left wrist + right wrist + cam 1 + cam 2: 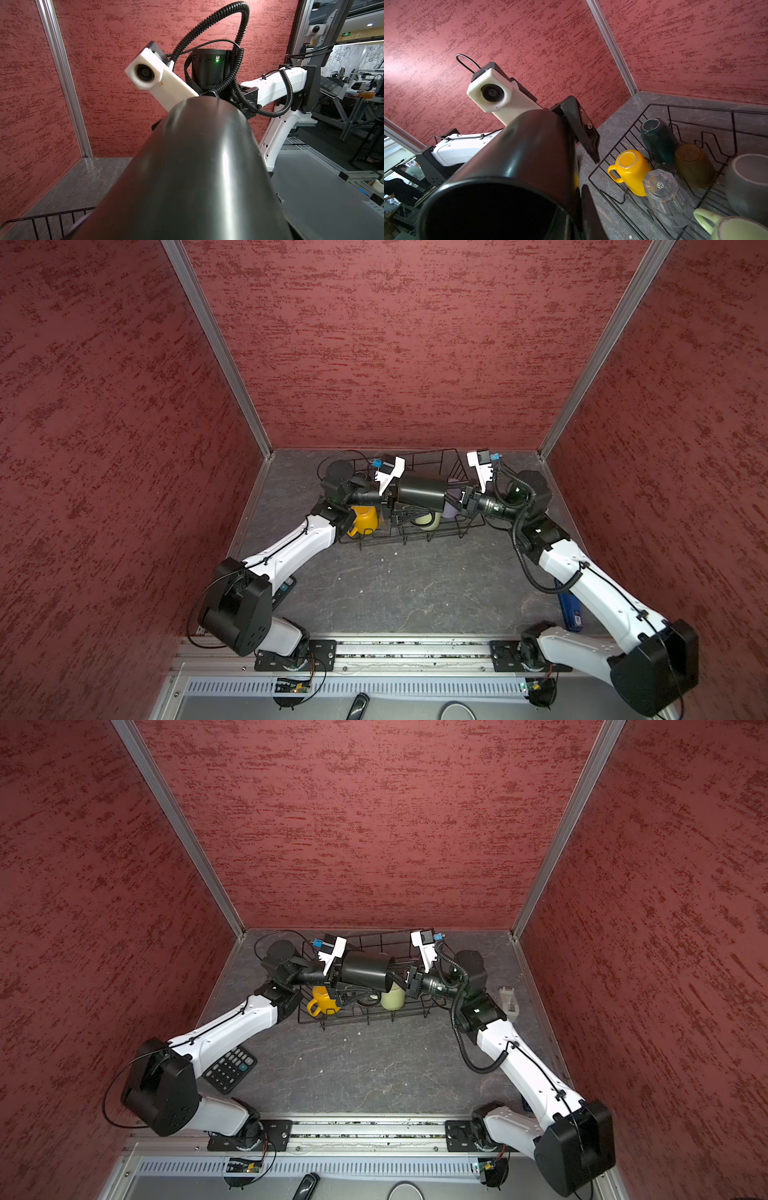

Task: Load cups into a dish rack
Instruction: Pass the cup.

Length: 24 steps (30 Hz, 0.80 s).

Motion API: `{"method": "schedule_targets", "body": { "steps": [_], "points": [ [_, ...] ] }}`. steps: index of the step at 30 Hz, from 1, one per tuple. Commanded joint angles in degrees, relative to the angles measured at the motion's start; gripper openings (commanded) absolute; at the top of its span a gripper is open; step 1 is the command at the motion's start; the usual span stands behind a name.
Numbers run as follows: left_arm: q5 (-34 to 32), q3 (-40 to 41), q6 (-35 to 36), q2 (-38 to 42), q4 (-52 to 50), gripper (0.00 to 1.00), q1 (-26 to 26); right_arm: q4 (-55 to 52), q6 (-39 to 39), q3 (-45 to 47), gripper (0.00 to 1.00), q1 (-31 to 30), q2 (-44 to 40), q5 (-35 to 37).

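cups, count: eight. One glossy black mug (422, 492) is in the air and seven sit in the black wire dish rack (428, 464).
dish rack, count: one rectangular basket with flared sides and upright divider loops. It sits at the middle of both top views, on the grey stone-patterned tabletop (395, 589).
arms, count: two white-and-black arms, one rising from each lower corner of the top views. They meet over the rack.
left gripper (390, 502): left of centre, at the black mug's base. Its jaws are spread wide on either side of that base; whether they press on it or stand free cannot be told.
yellow mug (365, 519): opaque, with a handle, base up, at the rack's left end just below the left gripper.
black mug, look and place: a smooth-walled cylinder with bright highlights. It lies on its side above the rack, between the two grippers, mouth toward the right of the frame. It fills the lower middle of the left wrist view and the lower left of the right wrist view.
cream mug (424, 520): pale, in the rack below the black mug.
right gripper (453, 498): right of centre, clenched on the black mug's rim.
lilac tumbler (451, 511): only a sliver shows, in the rack by the right gripper.
right wrist view, right half: teal mug (658, 139), brown glass (693, 166), clear ribbed glass (666, 199) and grey mug (747, 182), one of each, all base up in the rack.
other things: one dark calculator (230, 1069) at lower left beside the left arm, and one blue flat object (569, 610) partly under the right arm.
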<state>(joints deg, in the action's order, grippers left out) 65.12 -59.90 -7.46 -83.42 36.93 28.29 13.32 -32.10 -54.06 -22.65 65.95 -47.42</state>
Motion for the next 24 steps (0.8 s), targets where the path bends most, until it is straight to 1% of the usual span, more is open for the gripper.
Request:
{"method": "schedule_targets", "body": {
  "steps": [1,6,14,19,24],
  "points": [
    [1.1,-1.5,-1.4,0.2,2.5,0.97,0.2,6.8,-1.0,-0.1,0.00,0.1,-0.9,-2.1],
    [2.4,-0.9,-3.6,0.6,5.7,0.98,0.1,7.1,-0.9,0.7,0.00,0.1,-1.0,-2.5],
    [2.7,-1.3,-4.0,0.0,5.9,0.97,0.1,8.4,-1.6,0.9,0.00,0.1,-0.7,-3.4],
    [3.1,-1.5,-6.3,-0.8,9.1,0.92,0.1,8.8,-2.2,0.9,0.00,0.1,-0.2,-3.8],
    [3.0,-2.0,-6.5,-1.0,9.1,0.87,0.1,9.5,-2.6,1.1,0.00,0.1,0.1,-4.0]
  ]
}}
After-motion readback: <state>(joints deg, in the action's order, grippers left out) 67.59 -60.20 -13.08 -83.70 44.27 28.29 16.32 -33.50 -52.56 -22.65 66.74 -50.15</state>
